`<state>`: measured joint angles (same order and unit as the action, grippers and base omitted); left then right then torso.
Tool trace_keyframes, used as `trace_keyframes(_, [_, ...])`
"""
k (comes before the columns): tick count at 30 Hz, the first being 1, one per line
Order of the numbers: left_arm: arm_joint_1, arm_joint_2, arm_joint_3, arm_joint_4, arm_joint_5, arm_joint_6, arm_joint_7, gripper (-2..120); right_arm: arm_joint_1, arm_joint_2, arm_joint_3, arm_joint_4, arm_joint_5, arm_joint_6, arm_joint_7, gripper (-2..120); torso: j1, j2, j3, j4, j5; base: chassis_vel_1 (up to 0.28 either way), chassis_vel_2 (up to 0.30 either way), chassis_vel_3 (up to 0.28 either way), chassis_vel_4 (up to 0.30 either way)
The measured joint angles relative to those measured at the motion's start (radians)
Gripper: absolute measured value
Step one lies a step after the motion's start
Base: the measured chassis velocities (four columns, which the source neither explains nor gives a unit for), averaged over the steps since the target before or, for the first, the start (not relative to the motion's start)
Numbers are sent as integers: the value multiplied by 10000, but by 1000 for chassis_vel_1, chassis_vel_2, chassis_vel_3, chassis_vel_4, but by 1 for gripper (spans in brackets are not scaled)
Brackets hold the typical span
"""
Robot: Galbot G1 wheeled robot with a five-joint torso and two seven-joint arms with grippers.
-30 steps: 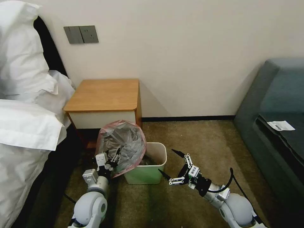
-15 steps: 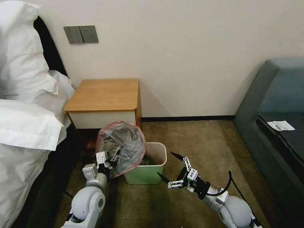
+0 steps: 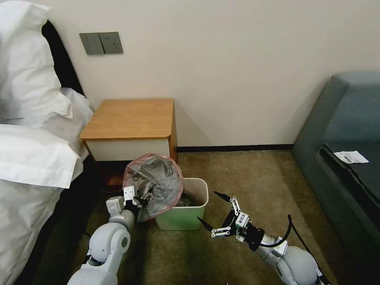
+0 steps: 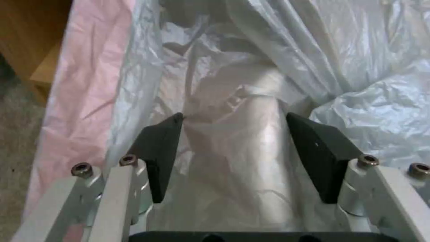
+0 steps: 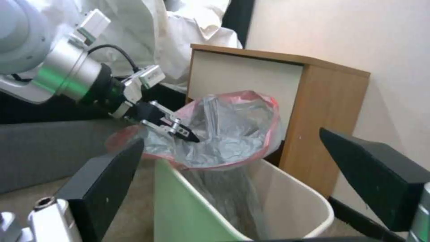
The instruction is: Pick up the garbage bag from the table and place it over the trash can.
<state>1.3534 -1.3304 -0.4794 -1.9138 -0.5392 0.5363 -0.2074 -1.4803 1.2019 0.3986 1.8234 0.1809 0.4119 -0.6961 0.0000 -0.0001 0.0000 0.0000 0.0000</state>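
The garbage bag (image 3: 158,178), grey crinkly plastic with a pink rim, stands bunched over the left side of the trash can (image 3: 180,221), its lower part hanging inside the bin. My left gripper (image 3: 141,199) is at the bag's left side, part open around a gathered fold of plastic (image 4: 233,101) between its black fingers (image 4: 163,158). The right wrist view shows that gripper (image 5: 190,136) reaching into the bag's mouth (image 5: 224,134) above the green bin (image 5: 188,208). My right gripper (image 3: 206,206) hovers open just right of the bin, touching nothing. The table (image 3: 130,118) stands behind, its top bare.
A bed with white pillows (image 3: 31,138) fills the left side. A grey-blue sofa (image 3: 348,138) with a paper slip (image 3: 350,157) stands at the right. Olive carpet (image 3: 245,178) lies open between bin and sofa. The wall is close behind the table.
The left arm has shifted slightly, and the bag's top has sunk a little toward the bin. The right gripper has drifted a little lower, still open.
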Motion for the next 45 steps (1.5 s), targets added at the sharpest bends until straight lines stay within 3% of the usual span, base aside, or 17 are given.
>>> trace_keyframes(7, [-77, -44, 45, 260, -16, -37, -24, 59, -40, 49, -9, 0, -58, 2, -18, 100, 0, 0, 0, 1, -1, 0, 0, 0, 0])
trace_keyframes(12, [37, -26, 81, 336, 114, 52, 307, 47, -116, 70, 2, 29, -92, 46, -30, 100, 0, 0, 0, 0, 0, 0, 0, 0, 0])
trace_keyframes(13, [85, -23, 75, 338, 189, 49, 417, 38, -142, 82, 5, 35, -103, 64, -43, 100, 0, 0, 0, 1, 1, 0, 0, 0, 0])
trace_keyframes(15, [116, -21, 65, 337, 235, 37, 476, 35, -162, 98, 8, 44, -110, 81, -53, 100, 0, 0, -1, 0, 1, 0, 0, 0, 0])
trace_keyframes(17, [161, -21, 44, 305, 275, 17, 507, 23, -192, 128, 8, 64, -129, 101, -72, 100, -1, 0, 0, 1, 1, 0, 0, 0, 0])
trace_keyframes(19, [175, -21, 36, 289, 285, 5, 507, 22, -203, 140, 2, 76, -145, 108, -80, 100, 0, 0, 0, 0, 0, 0, 0, 0, 0])
trace_keyframes(20, [197, -22, 19, 257, 302, -15, 504, 13, -217, 150, -4, 99, -160, 110, -84, 100, 0, 0, 0, 0, -1, 0, 0, 0, 0])
trace_keyframes(23, [259, -32, -6, 214, 356, -145, 493, 9, -247, 169, -13, 148, -187, 114, -87, 100, 0, 0, 0, 1, -1, 0, 0, 0, 0])
trace_keyframes(32, [774, -258, -124, -179, 976, -1475, 297, 8, -430, 194, -117, 734, -187, 184, 184, 100, 0, 0, 0, 0, 0, 0, 0, 0, 0])
trace_keyframes(34, [1080, -458, -178, -423, 1543, -2380, 310, 8, -551, 210, -564, 1464, -15, -51, 1161, 100, 0, 0, 0, 1, 0, 0, 0, 0, 0])
trace_keyframes(35, [1080, -458, -178, -423, 1543, -2380, 310, 8, -551, 210, -564, 1464, -15, -51, 1161, 100, 0, 0, 0, 1, 0, 0, 0, 0, 0])
trace_keyframes(39, [1483, -826, -197, -767, 2309, -3607, 210, 8, -636, 157, -1536, 2543, 303, -931, 2828, 100, 0, 1, 0, 1, -2, 0, 0, 0, 0])
trace_keyframes(45, [2011, -1027, -139, -1300, 2803, -4225, -67, 8, -426, 2, -2580, 3271, 1302, -1992, 3789, 100, 0, 0, 0, 1, -1, 0, 0, 0, 0])
